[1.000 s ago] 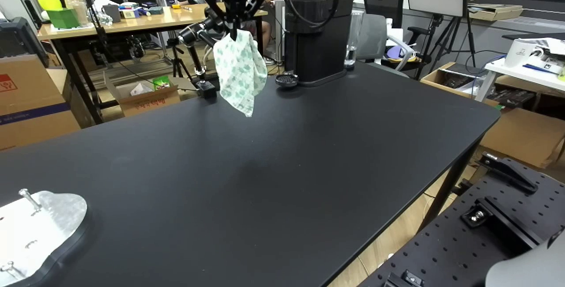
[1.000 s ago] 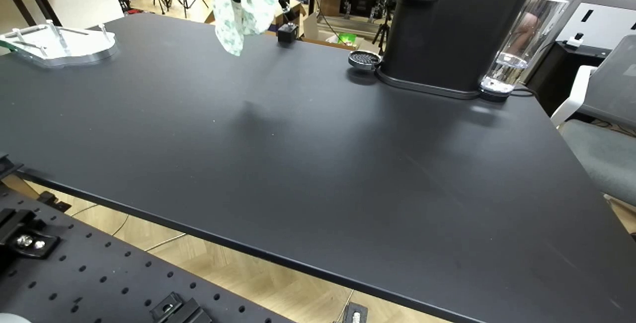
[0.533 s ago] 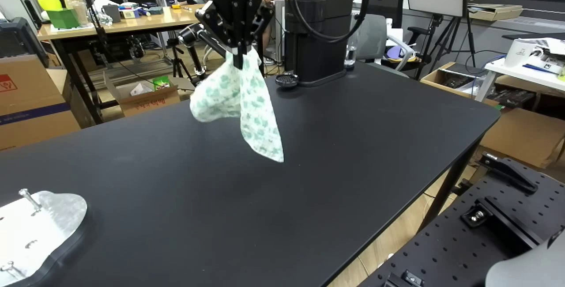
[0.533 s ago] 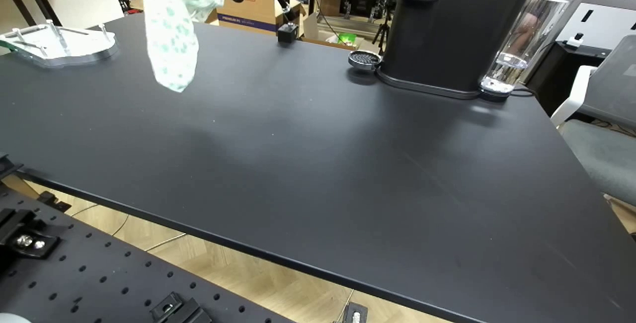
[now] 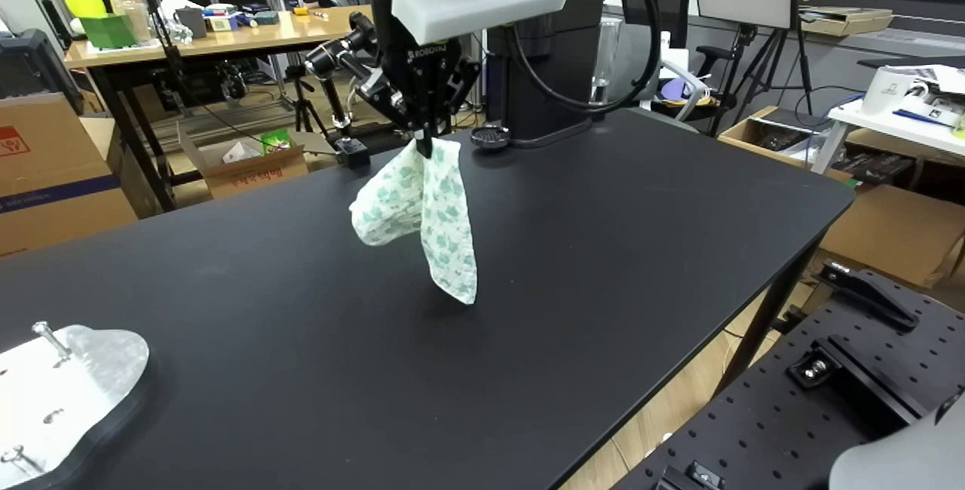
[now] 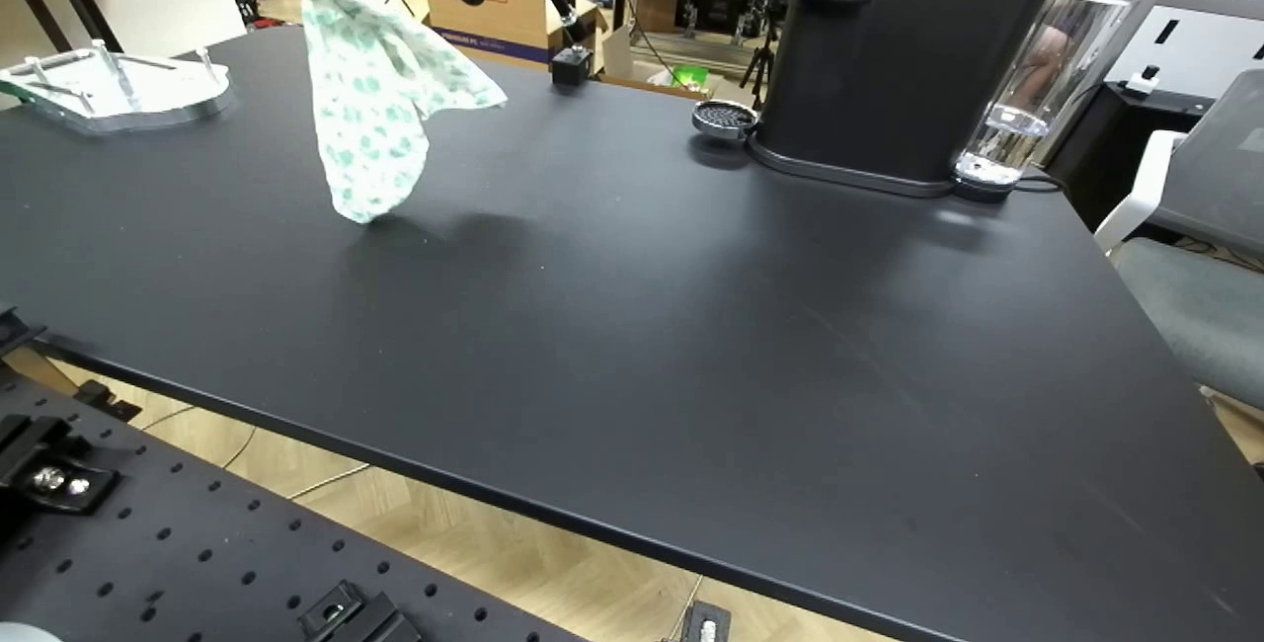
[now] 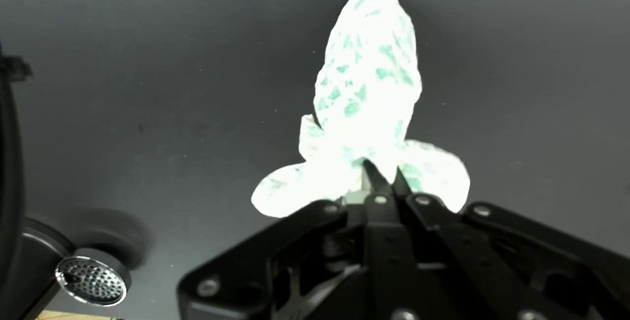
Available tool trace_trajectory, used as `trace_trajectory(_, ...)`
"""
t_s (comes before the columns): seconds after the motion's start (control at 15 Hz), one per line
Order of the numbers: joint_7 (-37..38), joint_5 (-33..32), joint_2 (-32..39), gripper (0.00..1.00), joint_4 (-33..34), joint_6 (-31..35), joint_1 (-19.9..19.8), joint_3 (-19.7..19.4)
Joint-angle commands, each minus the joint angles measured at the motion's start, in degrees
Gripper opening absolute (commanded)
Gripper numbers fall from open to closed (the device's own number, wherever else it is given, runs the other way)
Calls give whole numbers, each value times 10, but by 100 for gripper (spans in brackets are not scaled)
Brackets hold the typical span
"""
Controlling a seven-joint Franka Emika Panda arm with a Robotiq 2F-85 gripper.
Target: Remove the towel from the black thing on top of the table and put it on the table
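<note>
Black two-fingered metal pincer: clenched, gripping a pinched peak of the thin white cloth towel between its tips. Towel hangs directly below the pincer, over the smooth matt black surface; whether its lowest corner touches, cannot tell. Wrist view: one long lobe ahead of the tips, shorter lobes to either side. Both exterior views: two drooping flaps of unequal length, soft folds, blotchy green leaf print. Well apart on one side of the pincer: flat silvery plate, rounded edge, upright pegs; in both exterior views, outside the wrist view. Opposite side of the pincer: round perforated bright-rimmed disc, just beside the foot of a tall black box-shaped machine. Wrist view catches only an edge of the machine. Beyond it from the pincer, both exterior views: see-through cylindrical vessel.
</note>
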Motion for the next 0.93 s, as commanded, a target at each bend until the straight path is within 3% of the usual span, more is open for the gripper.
trace_trajectory(0.0,96,-84,18,27,-11,32,-22,-2)
trace_trajectory(0.13,110,-85,31,32,-10,22,-23,-7)
trace_trajectory(0.73,53,52,33,95,-11,-11,0,-10)
trace_trajectory(0.87,36,81,29,100,-12,-19,5,-9)
